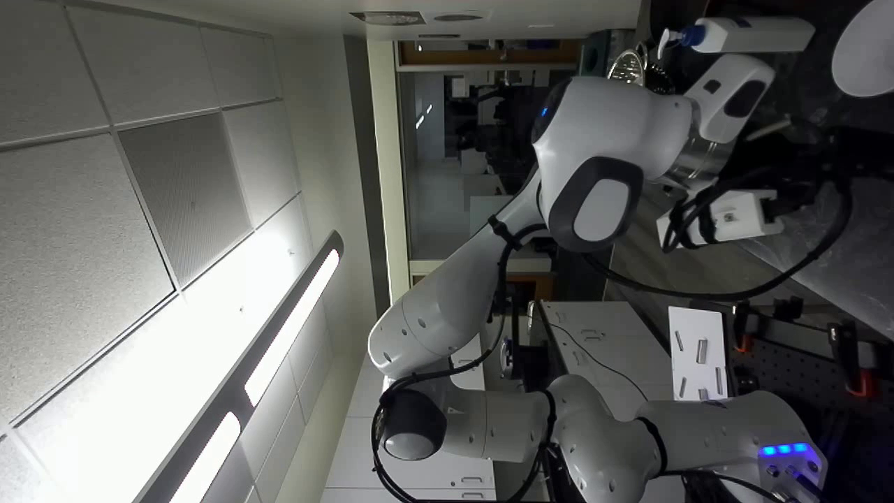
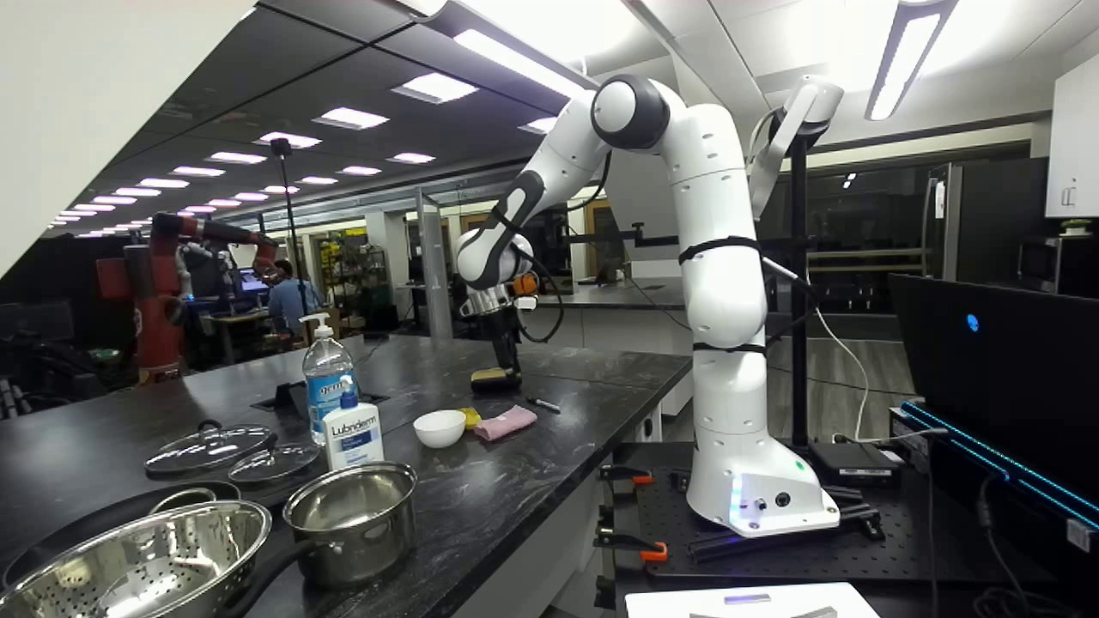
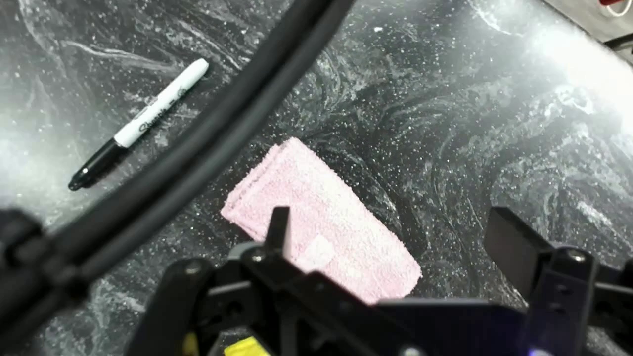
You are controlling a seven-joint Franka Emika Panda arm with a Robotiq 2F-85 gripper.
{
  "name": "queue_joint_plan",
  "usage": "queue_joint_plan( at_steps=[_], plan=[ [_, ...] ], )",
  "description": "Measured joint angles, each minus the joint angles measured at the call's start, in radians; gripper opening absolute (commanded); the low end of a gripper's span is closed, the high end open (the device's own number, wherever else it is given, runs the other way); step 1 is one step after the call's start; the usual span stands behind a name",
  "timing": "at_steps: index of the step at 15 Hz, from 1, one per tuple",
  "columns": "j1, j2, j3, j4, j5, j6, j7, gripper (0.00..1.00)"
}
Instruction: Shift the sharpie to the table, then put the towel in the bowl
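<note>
The white and black sharpie [image 3: 143, 121] lies on the dark table [image 3: 445, 123], apart from the towel; it also shows in an exterior view [image 2: 544, 404]. The pink folded towel [image 3: 341, 217] lies on the table, also seen in an exterior view [image 2: 506, 422]. The white bowl [image 2: 440, 428] stands upright beside the towel; its inside is partly visible. A cut-off white round shape [image 1: 866, 52] looks like the bowl. My gripper [image 3: 390, 212] is open and empty above the table. In the wrist view its left finger overlaps the towel and its right finger is over bare table.
A yellow item [image 2: 470, 417] lies between bowl and towel. A lotion bottle [image 2: 354, 433], a pump bottle [image 2: 328, 378], a pot [image 2: 352, 524], a colander [image 2: 154, 562] and glass lids [image 2: 210, 446] stand left of the bowl in an exterior view. A cable crosses the wrist view.
</note>
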Motion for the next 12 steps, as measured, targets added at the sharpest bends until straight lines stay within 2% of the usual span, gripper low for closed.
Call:
queue_joint_plan(
  at_steps=[4,7,9,12],
  plan=[
    [-0.061,0.000,-0.016,-0.036,0.092,0.042,-0.325,1.00],
    [-0.090,0.000,-0.037,-0.038,0.093,0.041,-0.547,1.00],
    [-0.095,0.000,-0.054,-0.032,0.018,0.041,-0.625,1.00],
    [-0.092,-0.001,-0.067,-0.020,-0.159,0.061,-0.631,1.00]
  ],
)
